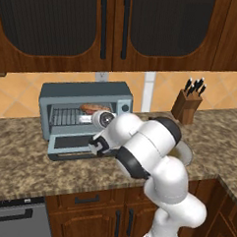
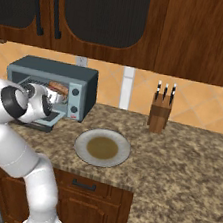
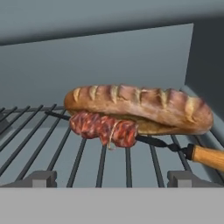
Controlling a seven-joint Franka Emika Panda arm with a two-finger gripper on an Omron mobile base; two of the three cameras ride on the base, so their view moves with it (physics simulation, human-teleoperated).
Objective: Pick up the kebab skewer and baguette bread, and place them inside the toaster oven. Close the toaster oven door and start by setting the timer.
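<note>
The blue-grey toaster oven (image 1: 85,91) (image 2: 54,68) stands on the counter with its door (image 1: 72,146) (image 2: 48,122) folded down flat. On the wire rack (image 3: 52,144) inside lies the orange-brown baguette bread (image 3: 140,105) (image 1: 93,108) (image 2: 59,87). The kebab skewer (image 3: 105,127) rests against the loaf's front, its wooden handle pointing right. My gripper (image 1: 88,119) (image 2: 53,94) hovers at the oven's mouth above the door, open and holding nothing.
Two round knobs (image 1: 124,108) (image 2: 75,92) sit on the oven's right panel. A round plate (image 2: 103,148) lies on the counter right of the oven. A knife block (image 1: 188,105) (image 2: 160,113) stands by the wall. Dark cabinets hang overhead.
</note>
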